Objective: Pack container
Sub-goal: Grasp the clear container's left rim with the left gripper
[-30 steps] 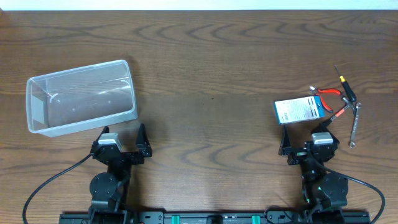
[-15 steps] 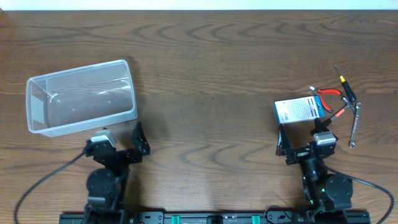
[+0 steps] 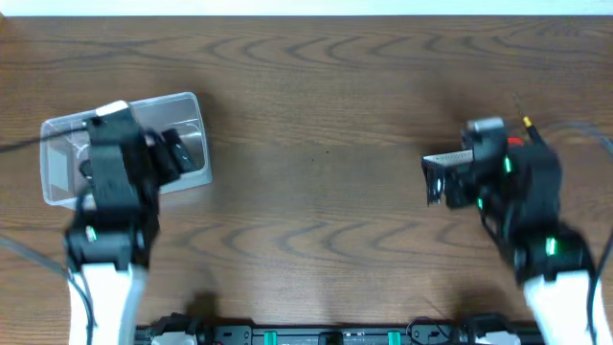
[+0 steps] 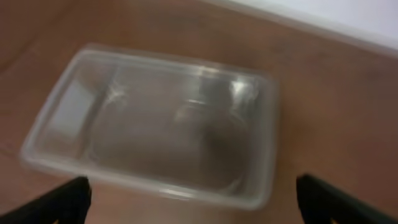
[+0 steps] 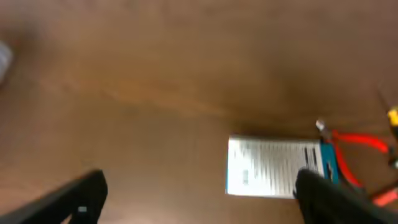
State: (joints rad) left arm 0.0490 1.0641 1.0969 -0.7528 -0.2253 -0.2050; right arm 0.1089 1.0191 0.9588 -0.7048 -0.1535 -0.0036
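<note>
Overhead, the clear plastic container point(image 3: 59, 177) sits near the left edge of the counter, its long sides nearly at right angles to that edge. The left gripper point(image 3: 170, 151) hangs over its right part with jaws spread wide. In the left wrist view both fingertips stand clear of the bin. Near the right edge, the right gripper point(image 3: 450, 182) hovers above a blue-and-white box point(image 5: 277, 168), jaws likewise wide apart and gripping nothing. Red-handled pliers point(image 5: 354, 143) lie just beside the box, toward the right edge.
</note>
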